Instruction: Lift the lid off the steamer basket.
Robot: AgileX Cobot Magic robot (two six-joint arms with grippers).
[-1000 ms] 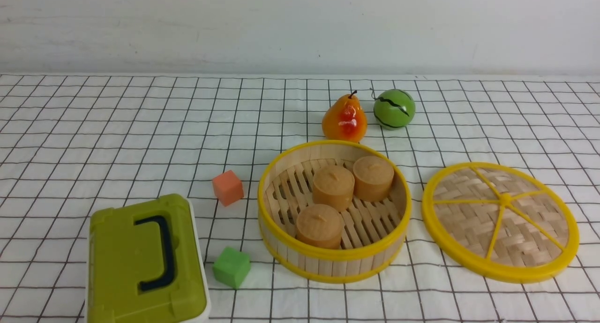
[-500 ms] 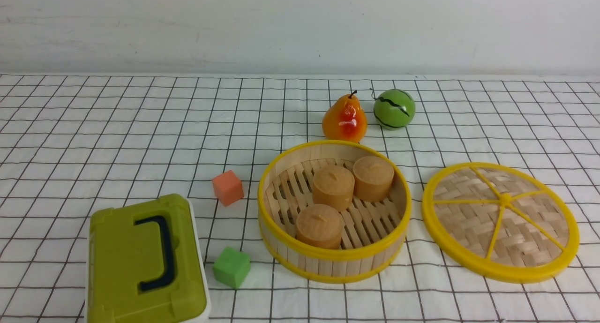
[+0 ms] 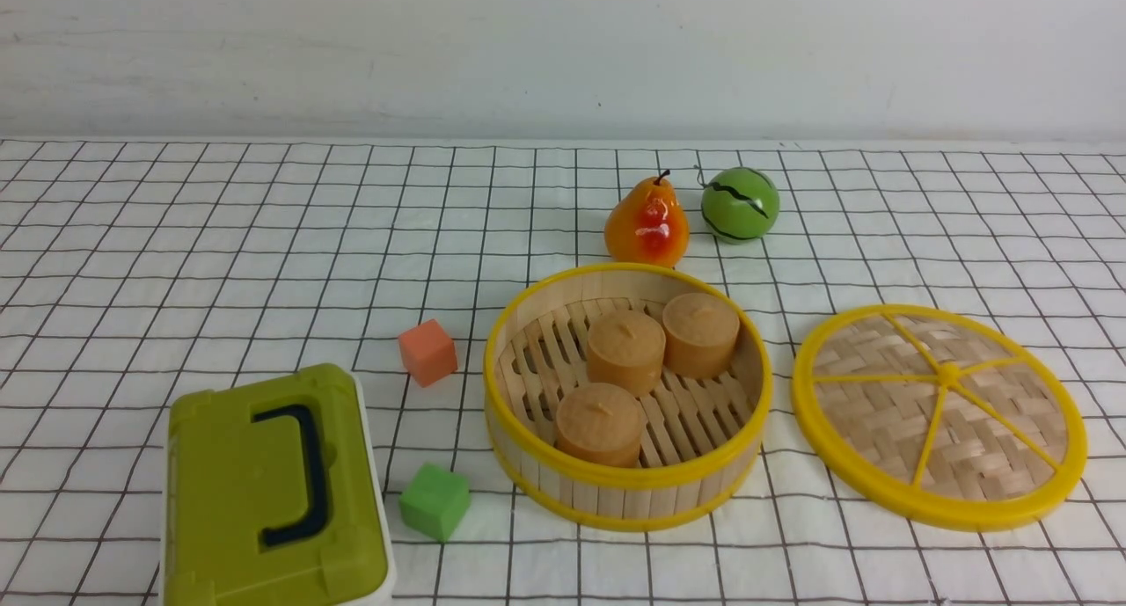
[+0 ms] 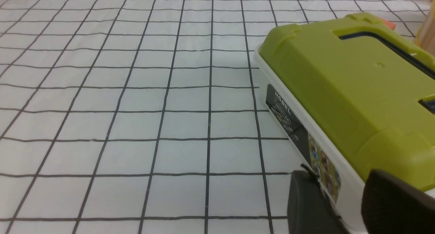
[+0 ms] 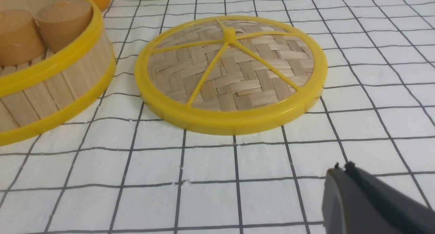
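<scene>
The lid (image 3: 939, 417) lies flat on the checked cloth (image 3: 220, 237) at 3 o'clock of the steamer basket (image 3: 626, 487), rims apart. Three brown cakes (image 3: 625, 351) sit inside the uncovered basket. The right gripper (image 5: 343, 174) looks pressed together; the left gripper (image 4: 340, 200) stands parted beside the green box (image 4: 357, 91).

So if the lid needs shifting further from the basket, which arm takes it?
Right, probably. The lid lies flat just ahead of the right end effector; the left wrist view shows mainly the green box.
</scene>
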